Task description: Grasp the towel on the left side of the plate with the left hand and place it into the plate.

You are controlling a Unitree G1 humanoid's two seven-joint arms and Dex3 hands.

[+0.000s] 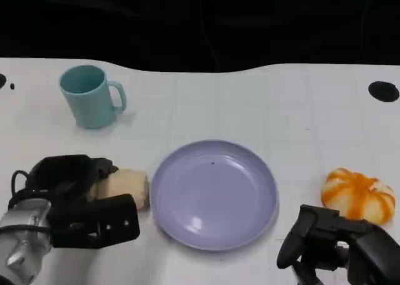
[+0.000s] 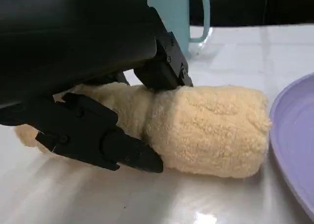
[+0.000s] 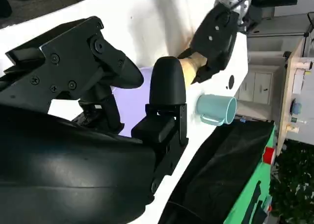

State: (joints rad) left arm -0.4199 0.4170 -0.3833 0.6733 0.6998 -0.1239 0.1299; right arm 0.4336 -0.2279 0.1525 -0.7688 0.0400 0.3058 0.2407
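Note:
A rolled beige towel lies on the white table just left of the empty lilac plate. My left hand wraps the towel's left part: fingers press on its top and far side, and the thumb lies against its near side. The towel rests on the table. The right wrist view shows that same hand over the towel. Near the front edge, right of the plate, my right hand holds nothing, its fingers apart.
A teal mug stands behind the towel at the back left. An orange-and-white pumpkin-shaped object lies right of the plate, close to my right hand. A black round mark sits at the far right.

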